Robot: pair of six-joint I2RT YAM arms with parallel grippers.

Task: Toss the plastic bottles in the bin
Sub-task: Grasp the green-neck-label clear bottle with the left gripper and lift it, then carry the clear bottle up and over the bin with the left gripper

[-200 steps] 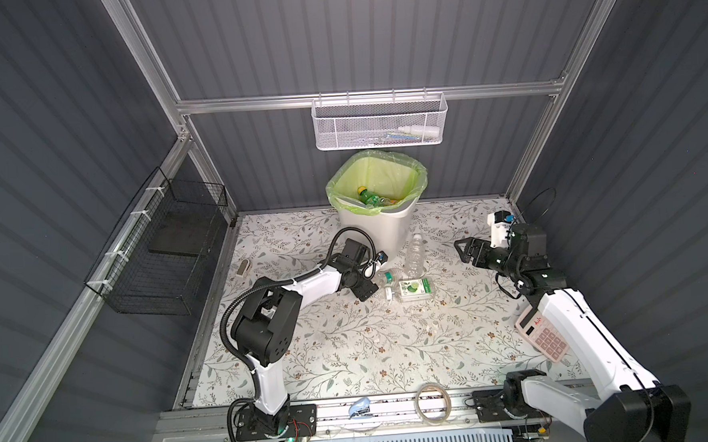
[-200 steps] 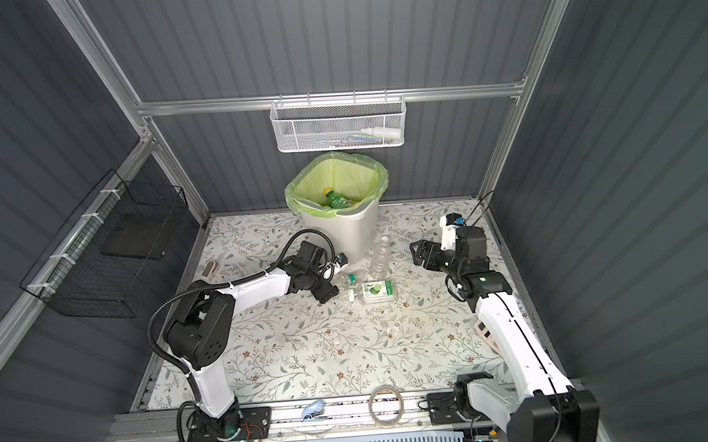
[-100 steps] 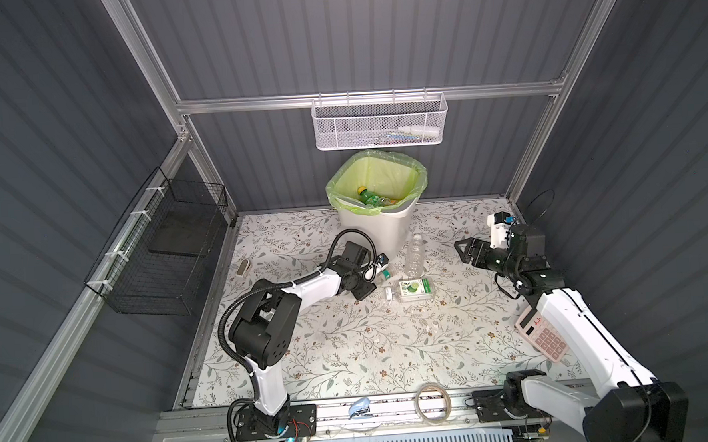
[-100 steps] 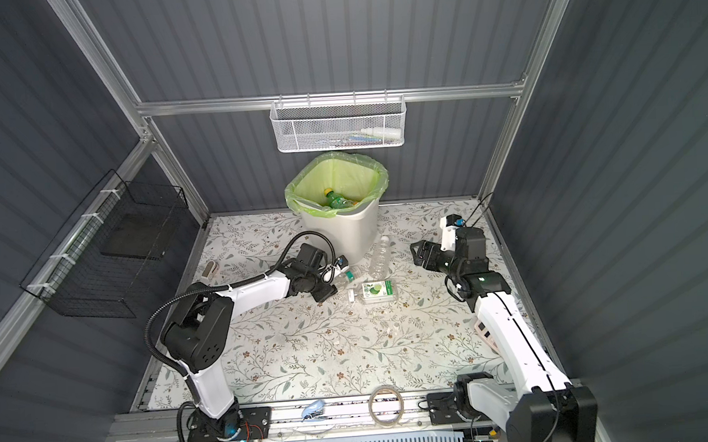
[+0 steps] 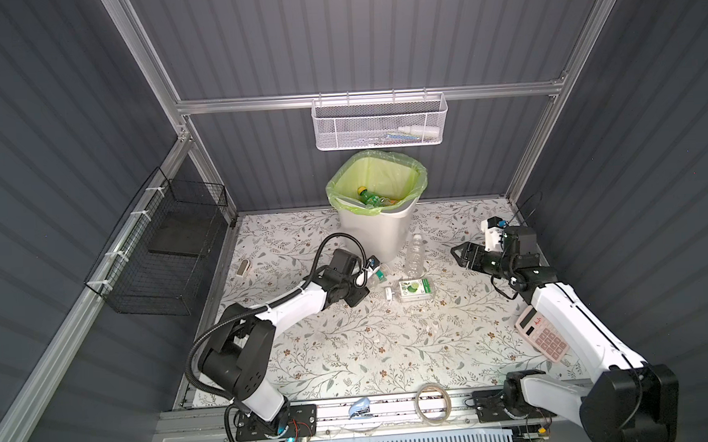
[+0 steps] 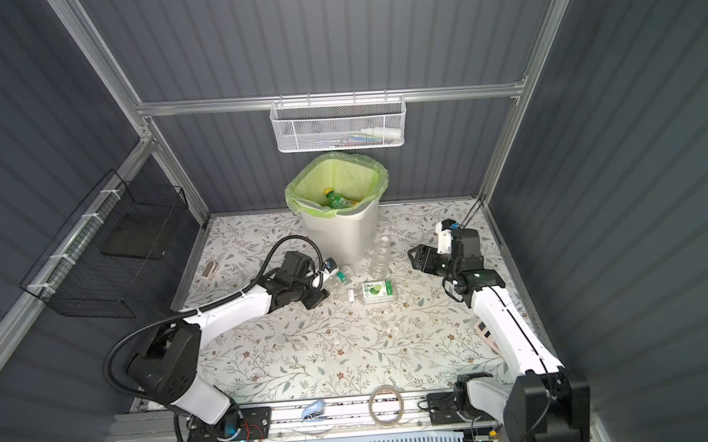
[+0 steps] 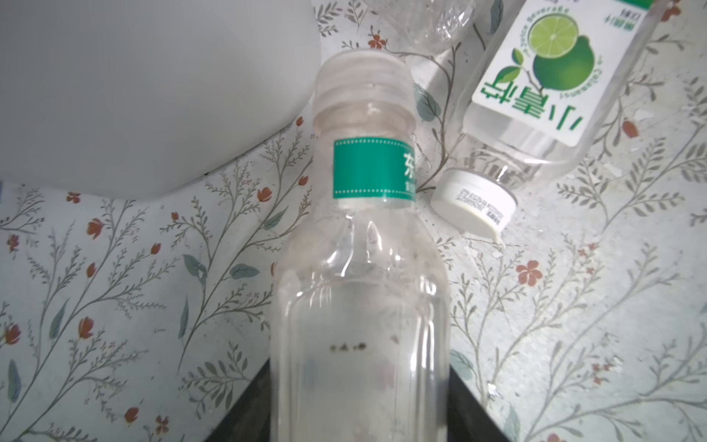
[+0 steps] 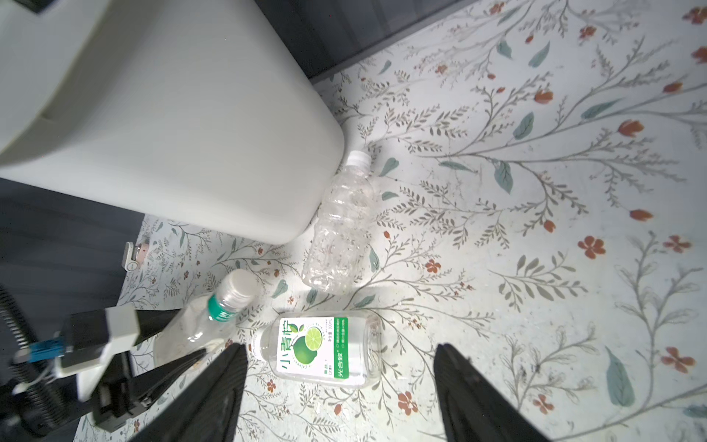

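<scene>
Floral tabletop (image 5: 350,347); held bottle (image 7: 359,306) beside bin (image 5: 378,237)

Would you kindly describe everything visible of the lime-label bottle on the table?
The lime-label bottle is clear plastic, flat-sided, with a white cap and a white-and-green label picturing limes. It lies on its side on the floral table, before the bin, cap toward, but apart from, the green-band bottle.

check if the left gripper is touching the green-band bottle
Touching: the right wrist view shows the left gripper clamped around the green-band bottle.
</scene>
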